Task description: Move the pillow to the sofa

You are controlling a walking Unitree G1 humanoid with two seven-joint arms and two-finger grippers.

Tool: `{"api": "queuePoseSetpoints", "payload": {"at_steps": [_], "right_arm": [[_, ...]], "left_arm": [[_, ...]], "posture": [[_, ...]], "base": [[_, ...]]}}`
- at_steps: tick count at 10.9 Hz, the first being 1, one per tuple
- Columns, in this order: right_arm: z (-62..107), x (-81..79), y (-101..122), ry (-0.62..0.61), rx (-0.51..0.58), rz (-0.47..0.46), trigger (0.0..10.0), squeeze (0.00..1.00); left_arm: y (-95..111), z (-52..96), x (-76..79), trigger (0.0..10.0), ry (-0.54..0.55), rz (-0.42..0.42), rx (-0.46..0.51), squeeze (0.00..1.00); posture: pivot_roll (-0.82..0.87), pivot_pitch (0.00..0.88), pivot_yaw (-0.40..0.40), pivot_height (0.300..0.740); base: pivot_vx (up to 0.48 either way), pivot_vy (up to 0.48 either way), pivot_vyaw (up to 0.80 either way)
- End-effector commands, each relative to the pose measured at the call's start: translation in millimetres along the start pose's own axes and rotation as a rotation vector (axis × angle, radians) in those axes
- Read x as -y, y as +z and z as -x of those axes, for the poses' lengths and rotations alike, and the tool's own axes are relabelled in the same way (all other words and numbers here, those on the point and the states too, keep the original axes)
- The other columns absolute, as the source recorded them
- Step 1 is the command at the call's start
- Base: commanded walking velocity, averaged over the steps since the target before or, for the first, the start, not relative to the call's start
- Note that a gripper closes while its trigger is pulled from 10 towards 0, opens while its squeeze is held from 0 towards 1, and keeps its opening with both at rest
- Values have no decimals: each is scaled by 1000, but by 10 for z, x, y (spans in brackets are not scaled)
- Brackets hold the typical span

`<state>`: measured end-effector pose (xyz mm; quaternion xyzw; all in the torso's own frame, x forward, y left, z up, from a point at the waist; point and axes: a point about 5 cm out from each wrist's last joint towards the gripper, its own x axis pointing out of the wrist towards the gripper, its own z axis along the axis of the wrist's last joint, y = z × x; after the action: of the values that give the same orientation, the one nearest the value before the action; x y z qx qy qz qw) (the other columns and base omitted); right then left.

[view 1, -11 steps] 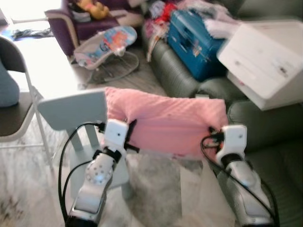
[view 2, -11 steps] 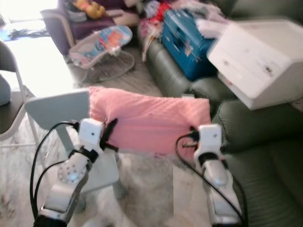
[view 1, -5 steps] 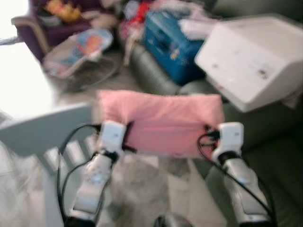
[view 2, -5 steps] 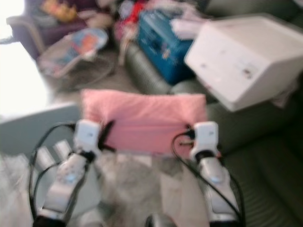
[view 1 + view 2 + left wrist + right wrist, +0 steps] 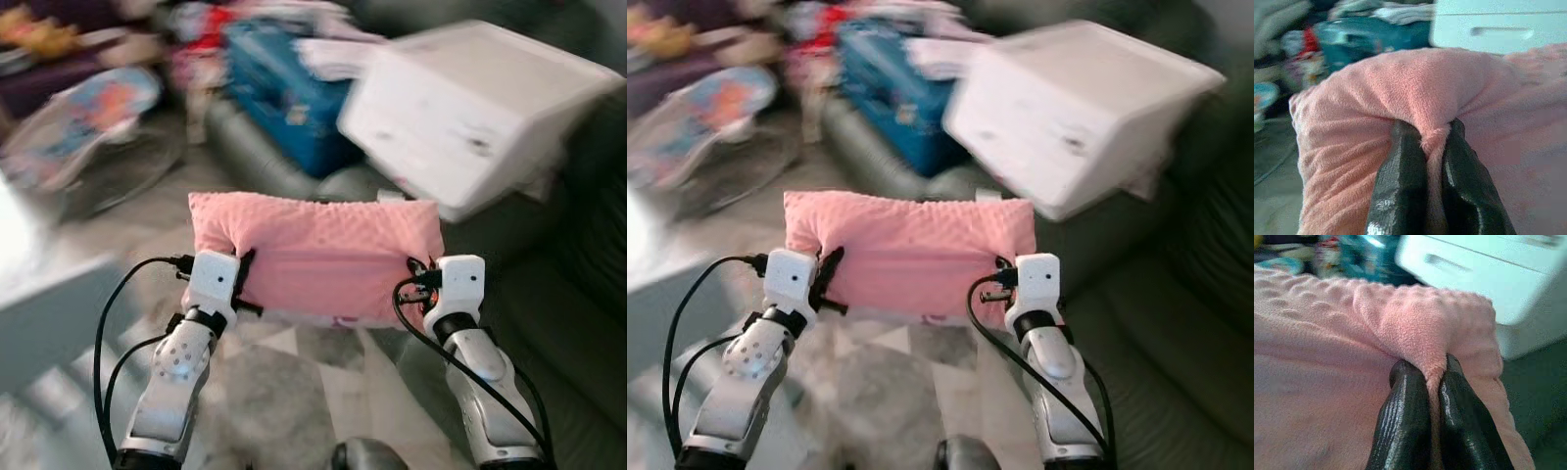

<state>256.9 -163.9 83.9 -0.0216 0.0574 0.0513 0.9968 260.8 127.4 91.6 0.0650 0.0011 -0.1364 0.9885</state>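
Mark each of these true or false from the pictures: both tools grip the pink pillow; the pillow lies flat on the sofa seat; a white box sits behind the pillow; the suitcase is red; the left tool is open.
1. Both tools pinch the fluffy pink pillow, the left tool and the right tool. True.
2. The pillow lies flat on the dark green sofa seat. False: it is held up between the two arms.
3. A large white box sits behind the pillow. True.
4. The suitcase is red. False: it is blue.
5. The left tool is open. False: its fingers are closed on a fold of pillow fabric.
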Motion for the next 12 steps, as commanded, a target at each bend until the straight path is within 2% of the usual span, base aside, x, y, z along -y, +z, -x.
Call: {"api": "queuePoseSetpoints", "payload": {"at_steps": [1, 4, 7, 12], "right_arm": [[11, 106, 50, -36, 22, 16, 10000, 0], [16, 97, 43, -37, 19, 16, 10000, 0], [22, 95, 22, -39, 10, 19, 10000, 0], [22, 84, -7, -40, 1, 15, 10000, 0]], "left_arm": [[45, -21, 62, 10000, -2, 0, 18, 0], [47, -21, 74, 10000, -1, -4, 16, 0], [32, -28, 66, 10000, 0, 38, -5, 0], [49, -20, 74, 10000, -24, 19, 0, 0]], "posture": [[-42, 54, -53, 740], [-40, 57, -53, 740], [-40, 62, -50, 740], [-33, 67, -46, 740]], "base": [[0, 0, 0], [0, 0, 0], [0, 0, 0], [0, 0, 0]]}}
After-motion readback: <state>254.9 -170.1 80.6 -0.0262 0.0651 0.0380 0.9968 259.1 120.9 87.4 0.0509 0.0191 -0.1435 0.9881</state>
